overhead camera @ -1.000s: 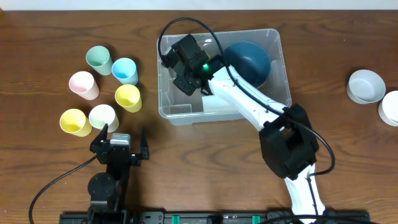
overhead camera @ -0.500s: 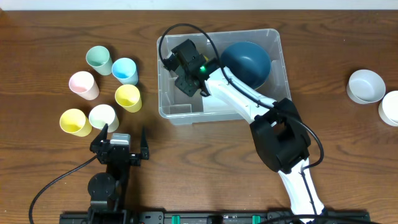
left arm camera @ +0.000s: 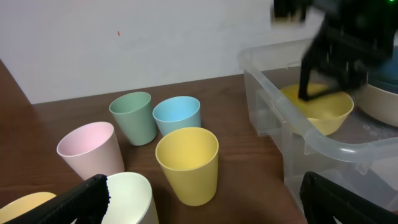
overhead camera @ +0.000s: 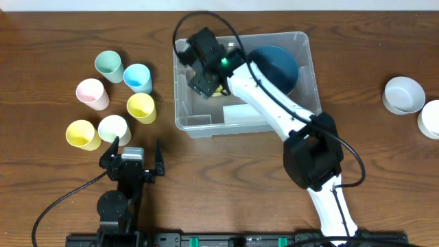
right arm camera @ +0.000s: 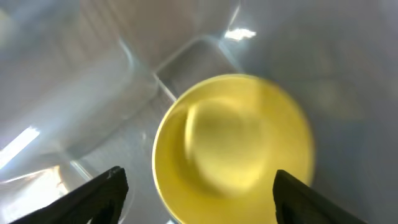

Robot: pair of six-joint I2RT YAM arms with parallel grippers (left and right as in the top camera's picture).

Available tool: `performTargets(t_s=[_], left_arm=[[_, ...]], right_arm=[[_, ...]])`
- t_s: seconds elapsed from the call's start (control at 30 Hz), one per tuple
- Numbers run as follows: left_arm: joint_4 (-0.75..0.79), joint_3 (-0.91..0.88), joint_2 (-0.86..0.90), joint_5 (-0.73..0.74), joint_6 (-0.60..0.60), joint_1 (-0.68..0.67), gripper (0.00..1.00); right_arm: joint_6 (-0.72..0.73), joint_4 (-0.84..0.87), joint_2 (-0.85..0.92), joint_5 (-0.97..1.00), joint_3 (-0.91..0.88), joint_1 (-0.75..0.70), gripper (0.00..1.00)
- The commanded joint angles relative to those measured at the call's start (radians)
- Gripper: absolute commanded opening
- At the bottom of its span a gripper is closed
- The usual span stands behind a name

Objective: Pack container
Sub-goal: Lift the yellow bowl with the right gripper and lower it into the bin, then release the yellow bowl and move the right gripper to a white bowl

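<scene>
The right tool (right arm camera: pixel 199 183) has just let go. A second ago it was pressed together low inside the container (overhead camera: pixel 199 127). Now its fingers stand spread apart and it has lifted toward the container's far-left corner. In the right wrist view a yellow bowl (right arm camera: pixel 233 143) sits upright on the clear floor below those fingers, and neither finger seems to touch it. That view is blurred, so the tool looks to be pulling away.

The container sits at the middle of the surface (overhead camera: pixel 219 171). A dark blue bowl (overhead camera: pixel 274 65) already lies on a white one in its right half, and the yellow bowl is now in its left half. At least three items look packed, and the yellow bowl seems to need no more handling.

More remains outside. Six pastel cups (overhead camera: pixel 141 106) stand in a loose cluster just left of the container. Two white bowls (overhead camera: pixel 403 94) sit well apart to its right.

The left tool (overhead camera: pixel 135 145) hangs near the front of the surface, on the near side of the cups, with its fingers spread wide and nothing between them. It is well placed to take a cup, while the right arm, once clear of the container's rim, is nearer the white bowls.
</scene>
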Motion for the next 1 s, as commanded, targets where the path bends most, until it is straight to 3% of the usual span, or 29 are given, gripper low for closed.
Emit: performTargets(t_s=[0.0, 0.1, 0.3, 0.6, 0.97], left_arm=[[-0.031, -0.021, -0.006, -0.013, -0.009, 0.004, 0.98], [-0.031, -0.021, -0.006, -0.013, -0.009, 0.004, 0.98], [-0.031, -0.021, -0.006, -0.013, -0.009, 0.004, 0.98], [-0.03, -0.021, -0.006, -0.013, -0.009, 0.004, 0.98], [-0.031, -0.021, -0.006, -0.013, -0.009, 0.004, 0.98]], right_arm=[[0.038, -0.074, -0.095, 0.011, 0.118, 0.01, 0.8], [0.115, -0.169, -0.161, 0.08, 0.182, -0.016, 0.87], [0.232, -0.331, -0.266, 0.182, 0.193, -0.158, 0.87], [0.533, -0.602, -0.278, 0.162, 0.186, -0.586, 0.92], [0.586, -0.483, -0.263, 0.06, -0.039, -0.969, 0.88]])
